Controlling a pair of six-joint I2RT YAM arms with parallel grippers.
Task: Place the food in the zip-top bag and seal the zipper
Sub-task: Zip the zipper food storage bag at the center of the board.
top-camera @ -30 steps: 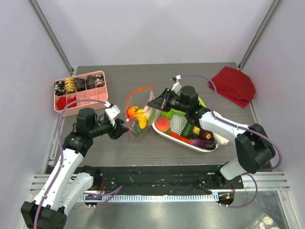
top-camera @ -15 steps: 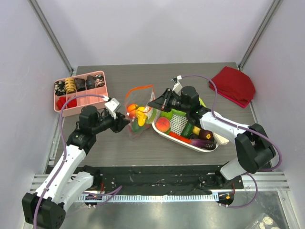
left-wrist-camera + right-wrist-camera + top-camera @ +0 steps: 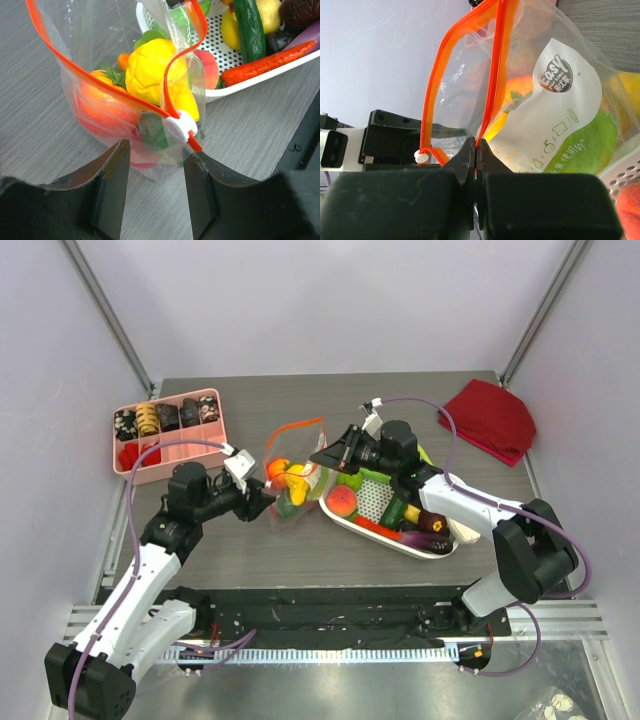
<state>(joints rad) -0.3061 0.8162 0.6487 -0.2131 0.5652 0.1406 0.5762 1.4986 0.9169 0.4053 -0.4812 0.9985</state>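
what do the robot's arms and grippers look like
The left arm and right arm have white links with black joints. A purple cable runs along each. The left gripper has two broad, flat black fingers. The right gripper has black fingers tapering to thin tips. A white block sits at the left wrist.

There is one zip-top bag (image 3: 292, 478), one white basket (image 3: 373, 500), one pink tray (image 3: 186, 452) far left, one red cloth (image 3: 490, 418) far right.
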